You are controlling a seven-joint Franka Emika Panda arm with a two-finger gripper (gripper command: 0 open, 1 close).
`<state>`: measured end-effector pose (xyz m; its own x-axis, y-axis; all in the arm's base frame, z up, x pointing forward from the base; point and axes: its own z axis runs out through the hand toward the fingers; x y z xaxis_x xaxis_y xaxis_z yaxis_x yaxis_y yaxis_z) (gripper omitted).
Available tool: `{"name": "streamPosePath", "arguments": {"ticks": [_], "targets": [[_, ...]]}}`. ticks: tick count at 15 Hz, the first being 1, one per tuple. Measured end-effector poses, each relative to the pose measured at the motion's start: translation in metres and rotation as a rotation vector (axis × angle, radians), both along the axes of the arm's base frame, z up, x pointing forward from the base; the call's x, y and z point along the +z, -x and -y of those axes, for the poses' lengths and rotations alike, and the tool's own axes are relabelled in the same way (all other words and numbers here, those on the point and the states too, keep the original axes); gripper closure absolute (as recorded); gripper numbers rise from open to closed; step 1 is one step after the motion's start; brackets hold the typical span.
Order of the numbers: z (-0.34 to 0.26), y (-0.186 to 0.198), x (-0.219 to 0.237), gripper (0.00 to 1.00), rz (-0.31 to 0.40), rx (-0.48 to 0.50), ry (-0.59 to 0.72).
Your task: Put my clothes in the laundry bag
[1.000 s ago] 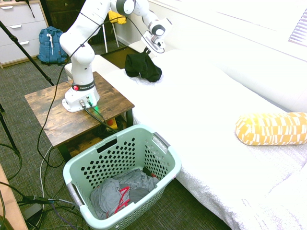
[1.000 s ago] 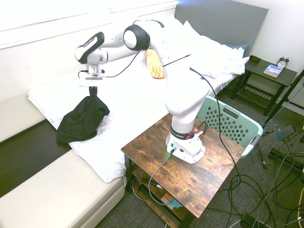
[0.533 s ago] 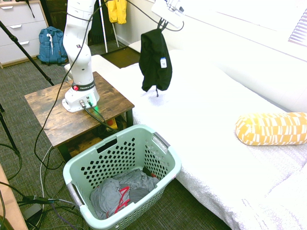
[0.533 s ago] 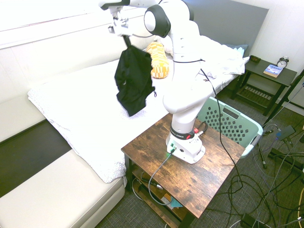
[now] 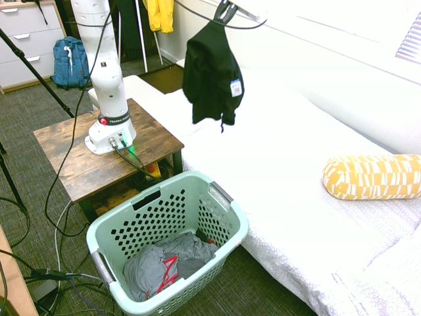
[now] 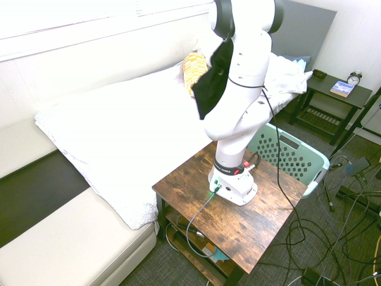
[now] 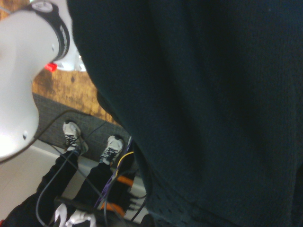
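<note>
One black fabric garment (image 5: 212,71) with a small white-and-blue tag (image 5: 235,87) hangs, in the first exterior view, from the gripper (image 5: 225,9), whose fingers are pinched together on its gathered top. Taking the mint-green laundry basket (image 5: 208,197) as landmark, the garment is up beyond its far side, over the white-covered bed (image 5: 289,178) and well apart from the rim. Grey clothes with red trim (image 5: 164,264) lie inside the basket; the wooden side table (image 5: 84,172) stands just beside it, and the yellow-and-white bolster (image 5: 371,177) lies on the bed, across from it. The second exterior view shows only part of the garment behind the arm, with the basket past the side table; the claw itself is hidden there. Broad, smooth folds of dark cloth fill much of the wrist view, masking whatever lies behind. The garment looks light, soft and limp, hardly fragile, so it will probably swing and trail its lower edge. The gathered top seems a sound place to hold; a lower corner could snag on the basket's rim, so the carry calls for clearance, then a release once the cloth is centred over the opening.
</note>
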<state>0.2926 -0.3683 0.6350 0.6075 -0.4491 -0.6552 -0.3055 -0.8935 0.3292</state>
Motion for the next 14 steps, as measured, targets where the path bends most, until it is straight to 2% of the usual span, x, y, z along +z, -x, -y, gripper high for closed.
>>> {"name": "streamPosePath", "arguments": {"ticks": [3,6,7,11,14], "targets": [[0.047,0.077,-0.048,1.00,-0.136,-0.069,0.033],[0.078,0.140,-0.121,1.00,-0.209,-0.102,0.103],[0.084,0.159,-0.150,0.00,-0.228,-0.101,0.129],[0.065,0.220,-0.261,0.00,-0.297,-0.073,0.215],[0.065,0.229,-0.282,0.00,-0.295,-0.034,0.337]]}}
